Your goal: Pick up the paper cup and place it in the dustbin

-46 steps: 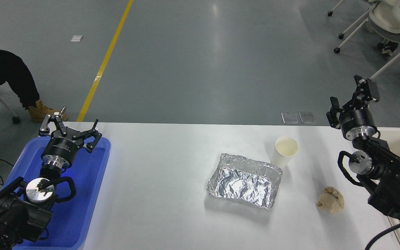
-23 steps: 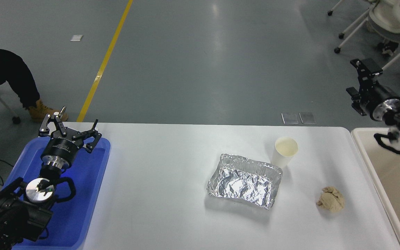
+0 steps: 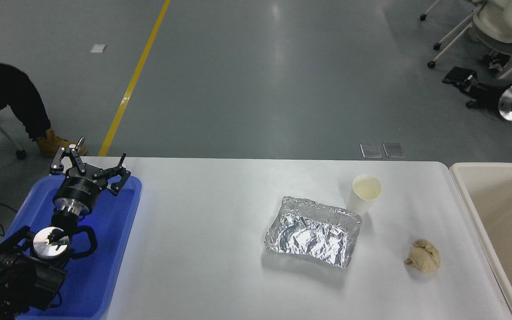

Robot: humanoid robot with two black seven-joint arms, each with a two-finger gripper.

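**Right arm swung clear of table; cup untouched**

Since the earlier frames the right arm has swung up and out from over the table's right end to the picture's upper right edge, exposing the tub beneath it. Nothing on the table has shifted.

White table [image 3: 220,266]: spans most of the view.

Dustbin [image 3: 462,195]: cream-beige tub at the table's right end, partly cut off by the frame; the visible interior shows bare walls.

Blue tray [image 3: 105,249]: at the table's left end, under the parked left arm. Left pincer [image 3: 89,165] hangs over the tray's far end, fingers spread wide, holding nothing.

Foil tray [image 3: 313,232]: crinkled, right of centre, long axis running left to right with a slight tilt.

Right pincer [image 3: 460,78]: blurred against the floor beyond the table; finger state cannot be determined.

Paper cup [image 3: 364,194]: standing upright on the table just beyond the foil tray's far right corner, long axis vertical, mouth pointing up, cream interior visible. Well apart from both pincers and left of the dustbin.

Tan paper wad [image 3: 423,255]: near the table's front right, between foil tray and dustbin.
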